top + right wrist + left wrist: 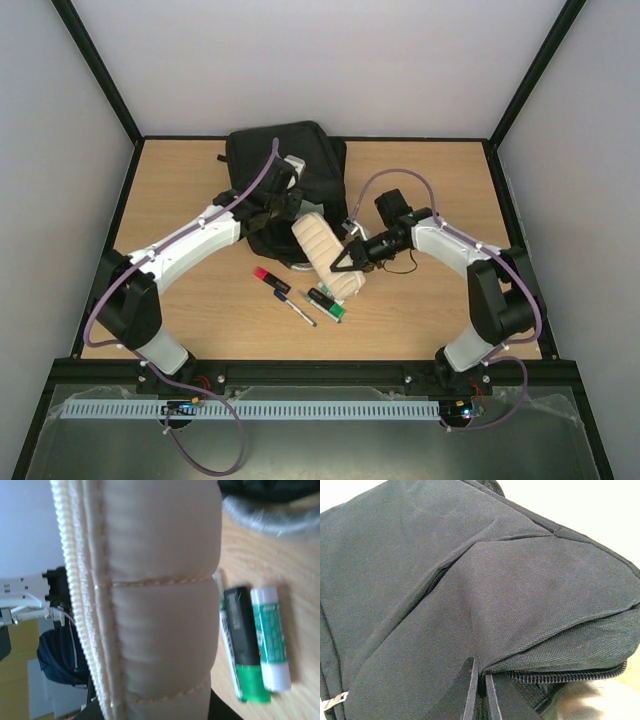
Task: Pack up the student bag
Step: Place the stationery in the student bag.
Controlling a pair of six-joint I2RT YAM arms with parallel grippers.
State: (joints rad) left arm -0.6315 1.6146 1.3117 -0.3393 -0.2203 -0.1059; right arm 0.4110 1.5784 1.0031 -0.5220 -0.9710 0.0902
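Nearest, loose marker pens point(326, 303) lay on the wooden counter point(430, 190). Just beyond, the right claw point(347, 262) was clamped on a beige quilted fabric pencil case point(318, 248). Farther back, the left claw point(479, 675) pinched the zip edge of the student bag point(300, 155), a large black soft fabric backpack at the counter's far middle. Loading the case seemed the step in hand, which called for steering it into the bag's opening.

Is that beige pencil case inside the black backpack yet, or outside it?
Outside. The pencil case shows nearly whole from above, held by the right gripper, only its far end at the edge of the student bag.
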